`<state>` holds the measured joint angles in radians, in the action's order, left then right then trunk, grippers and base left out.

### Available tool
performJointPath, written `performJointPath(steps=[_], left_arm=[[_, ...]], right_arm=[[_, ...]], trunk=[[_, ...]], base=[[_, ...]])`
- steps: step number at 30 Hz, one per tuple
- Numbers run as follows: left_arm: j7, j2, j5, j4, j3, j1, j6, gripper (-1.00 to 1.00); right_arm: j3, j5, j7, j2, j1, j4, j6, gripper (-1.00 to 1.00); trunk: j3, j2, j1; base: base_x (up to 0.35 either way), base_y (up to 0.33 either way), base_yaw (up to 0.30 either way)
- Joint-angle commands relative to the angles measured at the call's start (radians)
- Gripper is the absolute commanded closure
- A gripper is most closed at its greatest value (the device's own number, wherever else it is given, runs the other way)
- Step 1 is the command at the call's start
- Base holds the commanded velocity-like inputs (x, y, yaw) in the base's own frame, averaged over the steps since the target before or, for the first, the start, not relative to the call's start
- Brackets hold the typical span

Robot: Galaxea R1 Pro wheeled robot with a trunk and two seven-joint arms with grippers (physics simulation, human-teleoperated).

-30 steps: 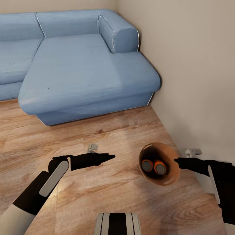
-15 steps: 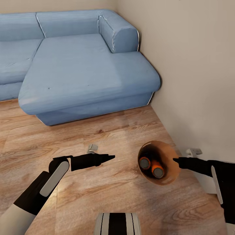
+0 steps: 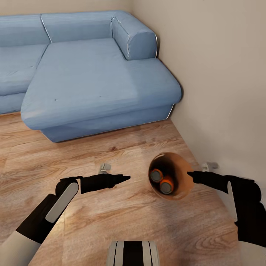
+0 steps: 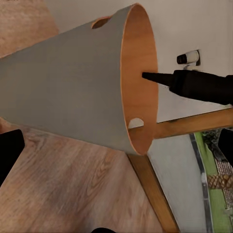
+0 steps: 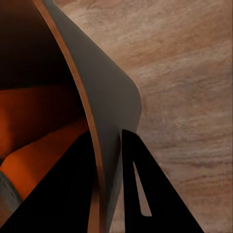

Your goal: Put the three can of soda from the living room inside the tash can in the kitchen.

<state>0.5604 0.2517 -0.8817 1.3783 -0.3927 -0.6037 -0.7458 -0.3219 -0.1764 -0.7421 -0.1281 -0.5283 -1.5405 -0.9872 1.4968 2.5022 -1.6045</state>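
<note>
The trash can [image 3: 183, 176], a round copper-brown bin, hangs tilted above the wood floor with its dark mouth toward me. Two orange soda cans [image 3: 156, 175] [image 3: 167, 186] lie inside it, silvery tops showing. A blue can is hidden or out of view. My right gripper [image 3: 190, 173] is shut on the bin's rim. In the right wrist view, its fingers [image 5: 63, 194] straddle the bin wall [image 5: 104, 97], with an orange can [image 5: 39, 121] inside. My left gripper [image 3: 125, 178] is open and empty, left of the bin. The left wrist view shows the bin's grey side [image 4: 73, 87].
A blue corner sofa [image 3: 92, 74] fills the far side. A beige wall [image 3: 221, 74] runs close along my right. A small grey object [image 3: 105, 167] is mounted on my left gripper, and a pale fitting [image 3: 210, 165] is mounted on my right one.
My right gripper has carried the bin leftward and a little farther from me. The two orange cans have shifted inside it. The left arm has not moved.
</note>
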Motion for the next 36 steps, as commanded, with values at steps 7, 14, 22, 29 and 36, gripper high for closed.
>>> performJointPath(steps=[7,14,22,29,36], left_arm=[[0.005,0.001,0.003,-0.009,0.000,0.000,0.000,-1.00],[-0.003,0.002,0.011,-0.013,0.000,0.000,-0.001,-1.00],[-0.167,0.054,0.136,0.050,-0.001,0.001,-0.076,-1.00],[-0.204,0.113,0.127,0.067,-0.002,0.007,-0.093,-1.00],[-0.204,0.115,0.124,0.067,-0.001,0.007,-0.093,-1.00]], right_arm=[[0.001,0.042,-0.006,0.013,-0.017,0.056,-0.005,1.00],[0.001,0.042,0.038,0.024,-0.030,0.111,0.046,1.00],[0.002,0.040,0.083,0.026,-0.032,0.114,0.050,1.00],[0.003,0.042,0.093,0.033,-0.048,0.138,0.050,1.00],[0.005,0.040,0.120,0.055,-0.061,0.206,0.084,1.00]], trunk=[[0.000,0.000,0.000],[0.000,0.000,0.000],[0.000,0.000,0.000],[0.000,0.000,0.000],[0.000,0.000,0.000]], base=[[0.000,0.000,0.000],[0.000,0.000,0.000],[0.000,0.000,0.000],[0.000,0.000,0.000],[0.000,0.000,0.000]])
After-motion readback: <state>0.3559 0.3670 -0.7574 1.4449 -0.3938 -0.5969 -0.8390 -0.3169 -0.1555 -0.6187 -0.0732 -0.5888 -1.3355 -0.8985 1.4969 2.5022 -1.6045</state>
